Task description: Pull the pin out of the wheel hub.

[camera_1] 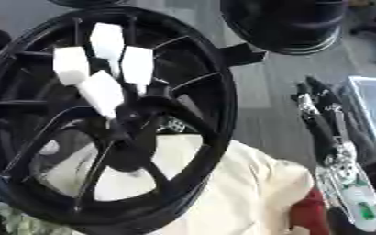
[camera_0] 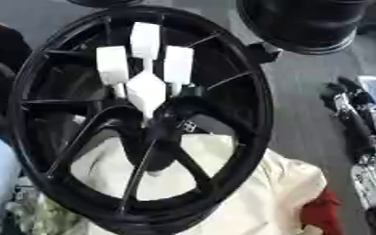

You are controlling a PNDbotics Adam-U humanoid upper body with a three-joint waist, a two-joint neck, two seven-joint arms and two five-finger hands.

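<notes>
I see my right hand [camera_1: 319, 98], black fingers with silver joints, at the right edge of both eye views, fingers pointing up and away from me, straight and relaxed, closed on nothing. Below the hand, the black-and-silver forearm [camera_1: 344, 170] runs down toward the lower right corner, its silver casing showing a spot of green close to the bottom. The wrist sits in line with the forearm, not bent to either side. I cannot find my left hand in either view.
</notes>
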